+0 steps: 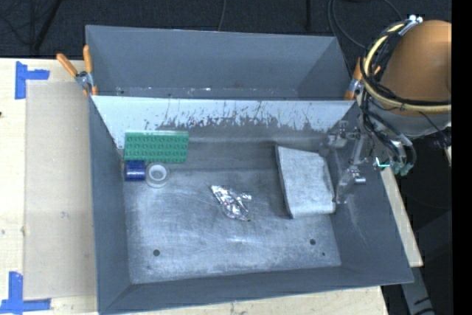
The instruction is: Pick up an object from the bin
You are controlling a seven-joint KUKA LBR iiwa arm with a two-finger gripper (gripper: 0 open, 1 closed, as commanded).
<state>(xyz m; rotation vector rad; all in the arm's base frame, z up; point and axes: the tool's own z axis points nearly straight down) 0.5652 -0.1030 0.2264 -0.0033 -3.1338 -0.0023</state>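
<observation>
My gripper hangs low at about three o'clock in the bin, close against the right wall. It is just beside the right edge of a flat grey pad that lies there, tilted a little. Whether it is released or clenched I cannot tell. I see nothing held in it, so I judge that the pick has not happened yet.

The rest lies untouched, well apart from me:
- a wad of crumpled foil near the centre
- a green studded plate at about ten o'clock
- a small blue cylinder and a clear ring just below that plate

The approach looks done, if the pad is the target — it is the only thing near my tool. What is left is the real work: closing on one thing, getting a firm hold and lifting it clear of the bin.
</observation>
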